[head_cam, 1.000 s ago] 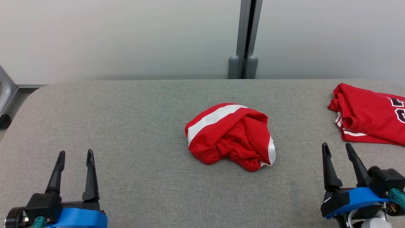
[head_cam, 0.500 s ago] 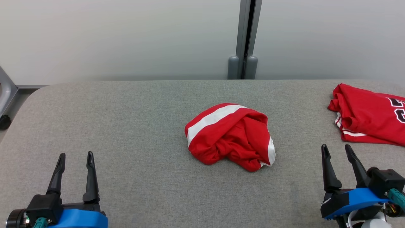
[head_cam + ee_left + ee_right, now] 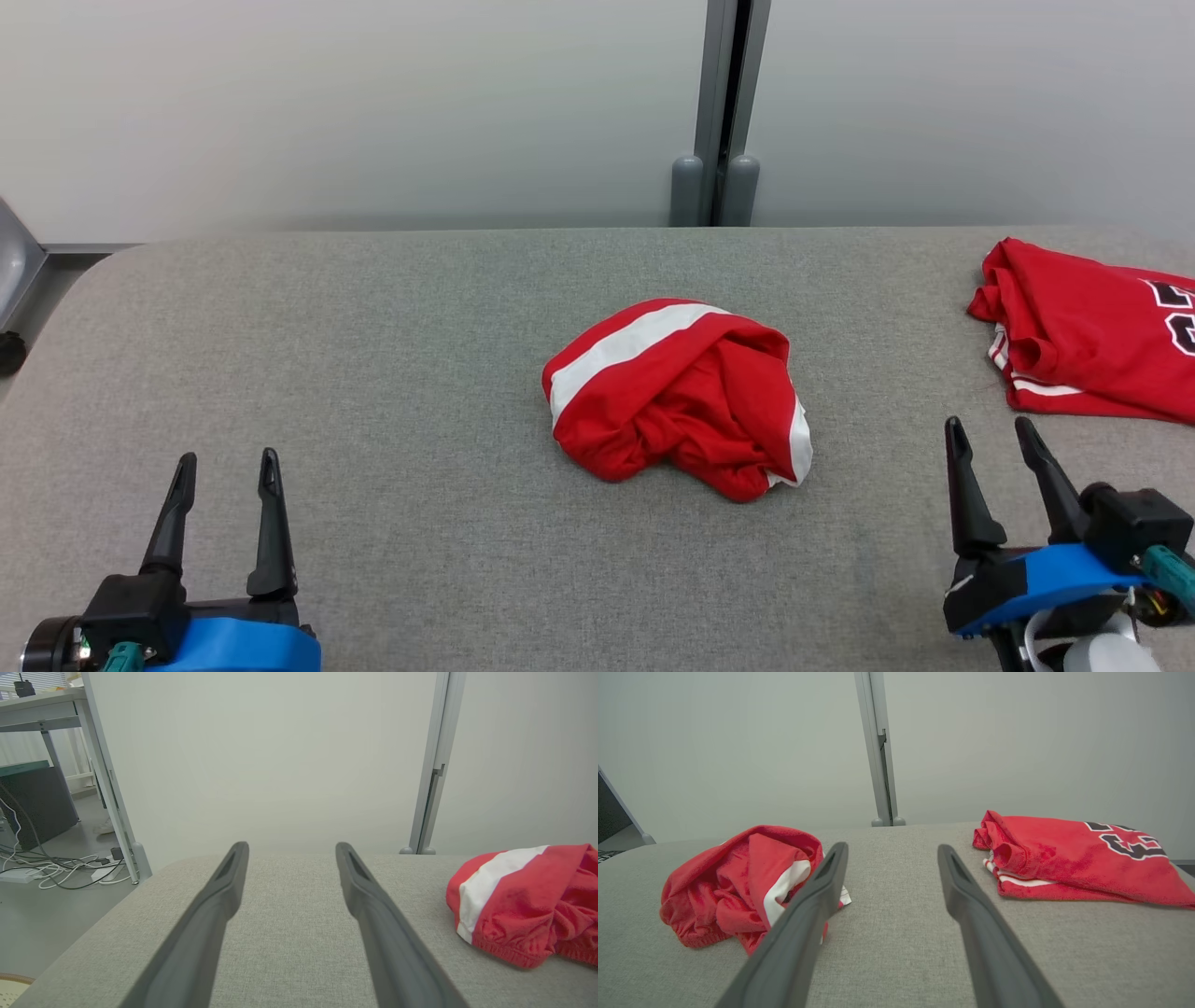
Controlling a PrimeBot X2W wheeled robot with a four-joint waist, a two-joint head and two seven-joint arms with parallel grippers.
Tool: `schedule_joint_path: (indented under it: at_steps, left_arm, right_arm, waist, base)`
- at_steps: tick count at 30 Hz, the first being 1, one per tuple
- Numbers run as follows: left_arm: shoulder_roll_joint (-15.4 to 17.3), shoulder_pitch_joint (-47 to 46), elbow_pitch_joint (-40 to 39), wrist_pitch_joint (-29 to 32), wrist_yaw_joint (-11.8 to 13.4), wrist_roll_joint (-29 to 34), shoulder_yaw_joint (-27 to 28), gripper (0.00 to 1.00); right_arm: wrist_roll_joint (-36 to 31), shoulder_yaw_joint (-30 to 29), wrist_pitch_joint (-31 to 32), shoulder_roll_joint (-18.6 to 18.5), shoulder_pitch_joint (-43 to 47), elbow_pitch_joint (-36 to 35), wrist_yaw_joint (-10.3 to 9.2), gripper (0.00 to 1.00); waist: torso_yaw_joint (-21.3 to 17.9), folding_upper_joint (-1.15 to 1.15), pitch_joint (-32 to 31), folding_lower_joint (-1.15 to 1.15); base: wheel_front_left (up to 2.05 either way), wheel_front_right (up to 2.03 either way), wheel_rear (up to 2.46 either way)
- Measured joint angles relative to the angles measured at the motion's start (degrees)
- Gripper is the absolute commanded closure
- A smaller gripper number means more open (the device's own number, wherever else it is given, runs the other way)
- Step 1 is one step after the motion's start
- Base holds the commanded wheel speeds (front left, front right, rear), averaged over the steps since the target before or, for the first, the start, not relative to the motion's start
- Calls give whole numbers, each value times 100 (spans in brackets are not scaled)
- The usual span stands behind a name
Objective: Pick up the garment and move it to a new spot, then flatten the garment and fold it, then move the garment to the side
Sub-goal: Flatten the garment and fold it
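Observation:
A crumpled red garment (image 3: 677,397) with white stripes lies bunched in the middle of the grey padded table (image 3: 373,327). It lies at the right edge of the left wrist view as the garment (image 3: 523,900), and at the left of the right wrist view as the garment (image 3: 742,882). My left gripper (image 3: 229,460) stands open at the lower left, well clear of it. At the lower right my right gripper (image 3: 990,427) is open too, a little to the garment's right. Both hold nothing.
A second red garment (image 3: 1092,336) with dark lettering lies folded at the table's far right edge, also in the right wrist view as the folded garment (image 3: 1073,858). A grey wall post (image 3: 719,112) stands behind the table. Cables (image 3: 56,870) lie on the floor to the left.
The whole head view has shifted slightly, so the camera moved. The garments lie as before and both grippers stay open in about the same places.

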Motion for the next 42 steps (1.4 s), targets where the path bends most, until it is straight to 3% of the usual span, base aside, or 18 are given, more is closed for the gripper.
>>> schedule_joint_path:
  at_steps: [7,14,24,41,42]
  left_arm:
    - [-70,-179,29,0,-63,56,5,0]
    - [-197,-378,97,-1,-133,99,-51,0]
    - [-367,-634,174,0,-197,140,-122,0]
    - [-525,-826,269,0,-249,186,-215,0]
    - [-528,-826,268,0,-249,181,-203,0]
  right_arm:
    - [-47,223,56,-298,-693,-23,0,0]
    - [-65,554,242,-687,-1538,442,0,0]
    - [-13,1156,379,-1151,-2135,2049,0,0]
    - [318,2286,441,-1399,-2830,4140,0,0]
    - [367,2337,443,-1399,-2865,4214,0,12]
  waist:
    - [44,0,194,0]
    - [255,0,410,1]
    - [717,0,762,1]
    - [1190,0,944,0]
    - [1199,0,937,0]
  base:
    - [0,0,0]
    - [0,0,0]
    - [0,0,0]
    - [0,0,0]
    - [0,0,0]
